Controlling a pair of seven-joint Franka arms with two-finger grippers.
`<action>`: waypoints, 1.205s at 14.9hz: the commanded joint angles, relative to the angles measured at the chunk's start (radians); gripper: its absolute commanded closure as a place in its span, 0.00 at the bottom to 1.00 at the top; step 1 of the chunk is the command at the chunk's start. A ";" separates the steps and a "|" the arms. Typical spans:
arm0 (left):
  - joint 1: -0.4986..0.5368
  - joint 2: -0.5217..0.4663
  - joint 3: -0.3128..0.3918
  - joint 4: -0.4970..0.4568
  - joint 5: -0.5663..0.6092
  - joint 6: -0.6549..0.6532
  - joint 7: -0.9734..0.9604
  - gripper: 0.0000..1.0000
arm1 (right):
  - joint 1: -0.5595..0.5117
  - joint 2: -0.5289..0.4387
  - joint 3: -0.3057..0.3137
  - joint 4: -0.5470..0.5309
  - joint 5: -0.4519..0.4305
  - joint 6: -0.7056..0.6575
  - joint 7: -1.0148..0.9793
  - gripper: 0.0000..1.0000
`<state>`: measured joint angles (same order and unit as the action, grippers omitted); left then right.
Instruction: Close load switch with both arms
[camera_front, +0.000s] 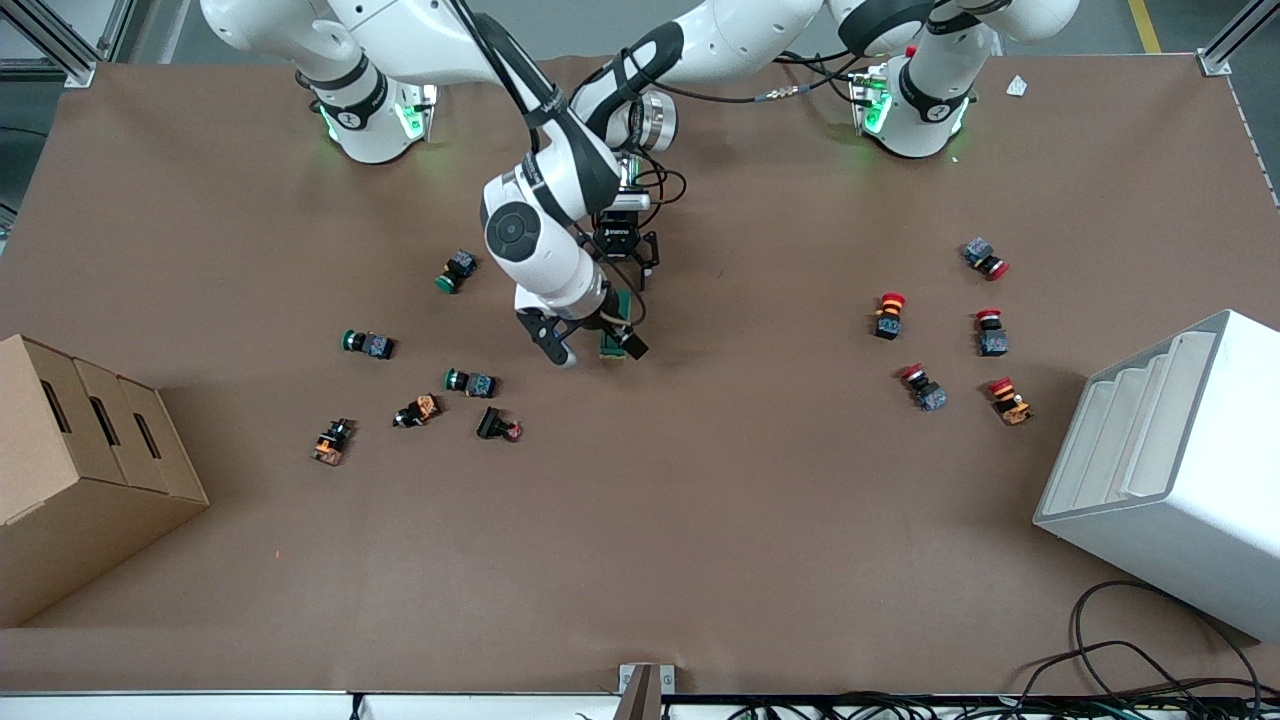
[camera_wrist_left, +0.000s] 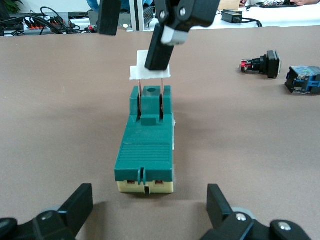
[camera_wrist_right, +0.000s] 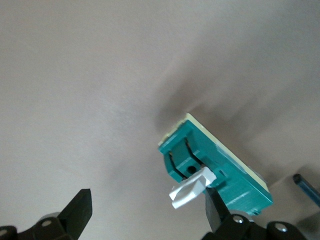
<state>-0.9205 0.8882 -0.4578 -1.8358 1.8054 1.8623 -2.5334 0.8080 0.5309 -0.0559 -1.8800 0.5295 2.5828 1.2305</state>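
The load switch (camera_front: 621, 303) lies mid-table, a dark-green block on a cream base. In the left wrist view the load switch (camera_wrist_left: 145, 150) has its white handle (camera_wrist_left: 150, 72) raised upright. My left gripper (camera_wrist_left: 147, 210) is open and low, and the switch's end lies just ahead of its fingers, not between them. My right gripper (camera_front: 592, 345) is open over the switch, and one of its fingers (camera_wrist_left: 160, 50) touches the handle. In the right wrist view the handle (camera_wrist_right: 192, 187) sits against one finger (camera_wrist_right: 216, 212) of the open right gripper (camera_wrist_right: 145, 215).
Green push buttons (camera_front: 470, 381) and orange ones lie toward the right arm's end, red ones (camera_front: 889, 313) toward the left arm's end. A cardboard box (camera_front: 80, 470) stands at the right arm's end and a white rack (camera_front: 1170, 470) at the left arm's end.
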 joint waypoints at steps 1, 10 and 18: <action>-0.001 0.054 0.002 0.018 -0.001 0.017 -0.005 0.00 | -0.007 0.018 0.007 0.028 0.012 0.003 -0.008 0.00; -0.001 0.054 0.002 0.020 0.000 0.017 -0.004 0.00 | -0.009 0.080 0.005 0.085 0.001 0.013 -0.009 0.00; -0.001 0.052 0.002 0.023 -0.003 0.017 0.007 0.00 | -0.047 0.132 0.005 0.142 -0.029 0.013 -0.016 0.00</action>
<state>-0.9205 0.8884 -0.4578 -1.8354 1.8054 1.8623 -2.5337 0.7763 0.6331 -0.0582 -1.7651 0.5233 2.5903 1.2241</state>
